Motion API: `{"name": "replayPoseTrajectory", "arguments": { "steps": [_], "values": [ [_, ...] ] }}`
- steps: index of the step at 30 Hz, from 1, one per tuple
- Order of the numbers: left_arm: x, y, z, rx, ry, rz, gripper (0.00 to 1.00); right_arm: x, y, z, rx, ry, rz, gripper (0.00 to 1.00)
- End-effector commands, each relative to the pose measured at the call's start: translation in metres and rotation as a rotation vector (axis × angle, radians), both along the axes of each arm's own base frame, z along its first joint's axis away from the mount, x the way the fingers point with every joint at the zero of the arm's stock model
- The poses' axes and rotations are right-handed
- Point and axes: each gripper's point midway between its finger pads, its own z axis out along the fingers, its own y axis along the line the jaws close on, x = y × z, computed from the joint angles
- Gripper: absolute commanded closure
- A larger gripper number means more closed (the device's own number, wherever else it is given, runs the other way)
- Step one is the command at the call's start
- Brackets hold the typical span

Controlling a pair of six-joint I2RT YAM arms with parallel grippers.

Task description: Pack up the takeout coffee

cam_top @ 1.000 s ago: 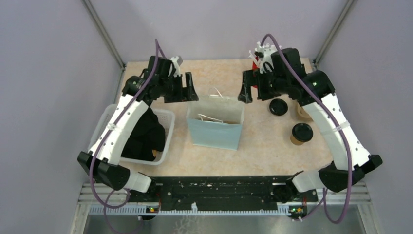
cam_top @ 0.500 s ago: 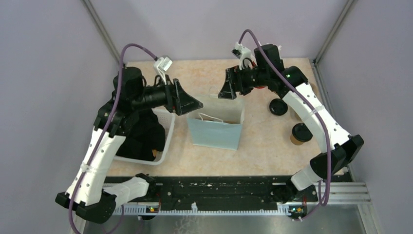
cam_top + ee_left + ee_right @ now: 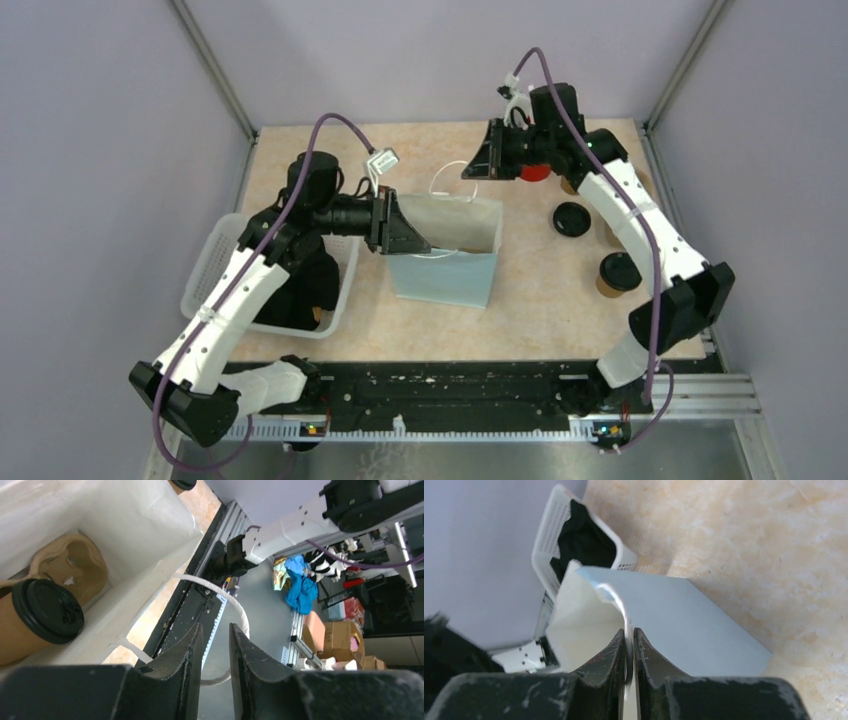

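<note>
1. Beige mottled worktop [image 3: 540,310], ringed by pale lilac walls, is carrying everything.
2. The right fingers [image 3: 616,655] are pressing together on the white far handle [image 3: 623,611] of the pale blue bag [image 3: 445,272], pinching the strand between them.
3. The left fingers [image 3: 187,652] are standing a narrow slit apart at the bag's left edge. The near handle [image 3: 220,592] is looping past them, and I cannot tell whether they are gripping it.
4. One packed cup [image 3: 42,615] of takeout coffee is sitting upright inside the bag, just beside a brown carrier [image 3: 70,567].
5. A front cup [image 3: 618,272] is standing upright and a rear loose lid is lying flat on the worktop to the right of the bag, well apart from both sets of fingers.
6. The right arm is reaching nearer to that cup. Judging from this, the bag mouth is being held wide so it can drop in from above, lid up.
</note>
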Motion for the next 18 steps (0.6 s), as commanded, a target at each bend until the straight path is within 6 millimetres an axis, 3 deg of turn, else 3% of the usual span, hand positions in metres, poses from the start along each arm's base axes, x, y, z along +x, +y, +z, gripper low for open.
{"name": "replayPoseTrajectory", "arguments": {
  "steps": [1, 6, 11, 15, 18],
  "values": [
    [-0.012, 0.008, -0.014, 0.061, -0.069, -0.018, 0.69, 0.029, -0.008, -0.043, 0.039, 0.276, -0.158, 0.9],
    [-0.016, 0.016, -0.049, 0.149, -0.082, -0.003, 0.74, 0.04, -0.005, -0.072, -0.002, 0.365, -0.179, 0.86],
    [-0.014, 0.019, -0.074, 0.211, -0.088, 0.029, 0.76, 0.055, -0.013, -0.093, -0.109, 0.339, -0.199, 0.87],
    [-0.007, 0.025, -0.087, 0.289, -0.095, 0.071, 0.76, 0.052, -0.011, -0.09, -0.151, 0.318, -0.165, 0.87],
    [0.001, 0.029, -0.085, 0.333, -0.109, 0.107, 0.76, 0.04, -0.009, -0.082, -0.186, 0.308, -0.134, 0.85]
  ]
}}
